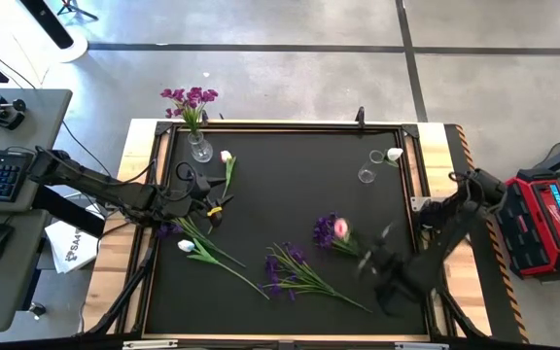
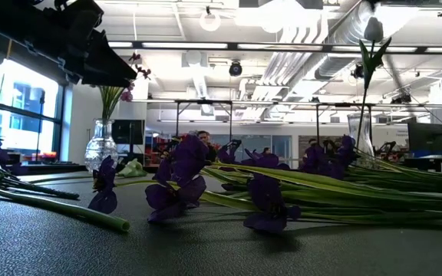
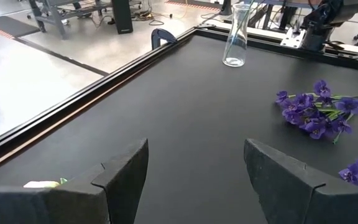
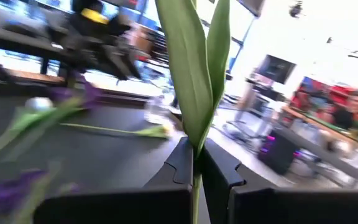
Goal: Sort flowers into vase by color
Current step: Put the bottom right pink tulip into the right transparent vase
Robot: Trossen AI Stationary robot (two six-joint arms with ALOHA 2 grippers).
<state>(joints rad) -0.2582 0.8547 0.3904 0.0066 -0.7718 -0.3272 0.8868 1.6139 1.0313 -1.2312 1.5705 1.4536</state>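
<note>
One right pincer (image 4: 196, 167) pinches a tulip stem (image 4: 191, 62) near the table's right edge (image 1: 408, 194)

Bright, even overhead light; ceiling strip lamps (image 2: 206, 46) glare white in the low view. The right wrist view is smeared with motion blur. The matte black tabletop (image 1: 290, 194) shows soft shadows only.

The right pincer (image 1: 385, 277) is a motion smear beside the pink tulip (image 1: 340, 228), its fingers indistinct. In the right wrist view the clamped green stem (image 4: 194, 74) runs off the frame, bloom unseen. The left pincer (image 3: 194, 180) shows only its fingertips (image 3: 126, 168).
</note>
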